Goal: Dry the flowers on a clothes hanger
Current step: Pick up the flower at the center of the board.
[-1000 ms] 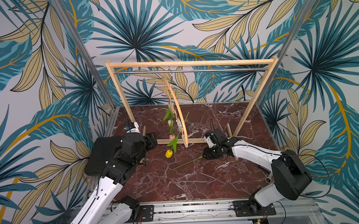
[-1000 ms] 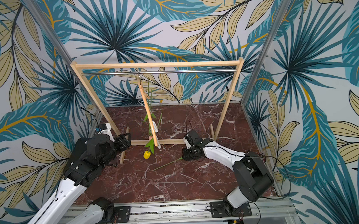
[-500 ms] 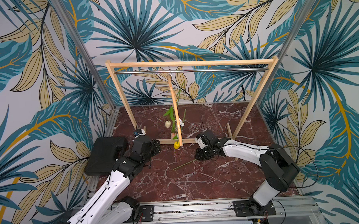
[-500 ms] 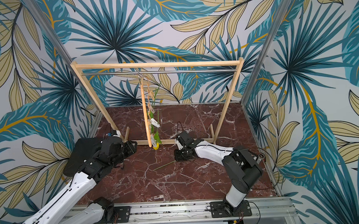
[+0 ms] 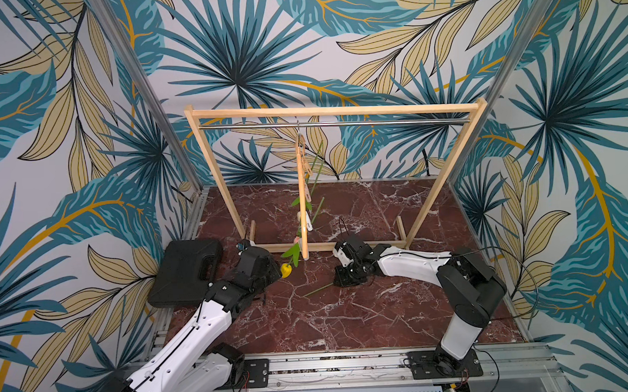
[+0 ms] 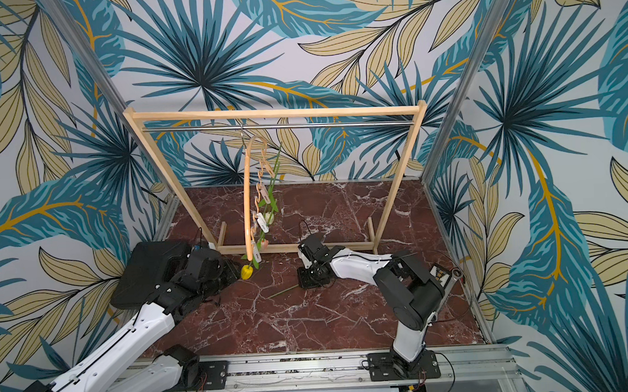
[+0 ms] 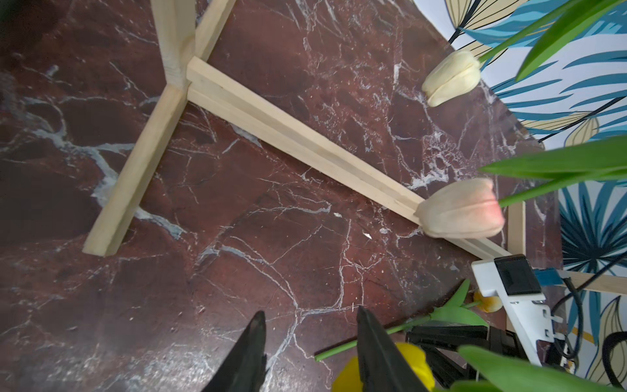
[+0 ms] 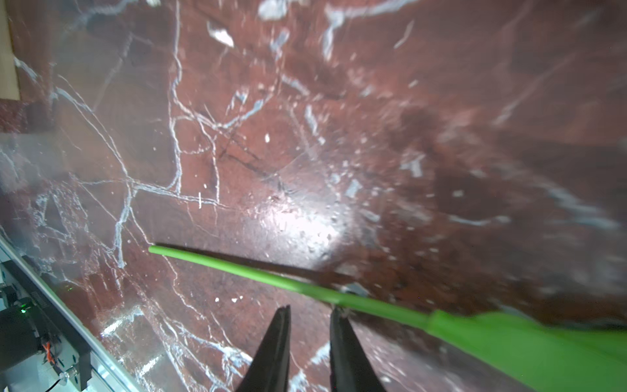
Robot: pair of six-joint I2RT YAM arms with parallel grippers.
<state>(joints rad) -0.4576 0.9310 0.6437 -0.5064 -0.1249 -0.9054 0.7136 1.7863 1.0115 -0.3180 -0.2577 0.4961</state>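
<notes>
The clothes hanger (image 5: 302, 204) hangs from the rack's rod, seen arched in a top view (image 6: 247, 192). Three flowers hang head-down from its pins: cream (image 7: 451, 78), pink (image 7: 461, 213) and yellow (image 5: 286, 270). A fourth flower lies on the floor, its stem (image 5: 318, 289) bare and its yellow-orange head (image 7: 487, 302) beside the right arm. My left gripper (image 7: 310, 314) is open and empty, right next to the yellow head (image 7: 414, 363). My right gripper (image 8: 311, 309) hovers low with a narrow empty gap, and the stem (image 8: 258, 271) lies just past one fingertip.
A black case (image 5: 186, 271) lies at the left edge behind the left arm. The wooden rack frame (image 5: 330, 110) spans the back, and its base bar (image 7: 305, 146) lies on the marble floor. Patterned walls close three sides.
The left arm has come down from the hanger towards the floor and its jaws have narrowed a little. The hanger has turned edge-on. The right gripper has slid left to the fallen stem.
</notes>
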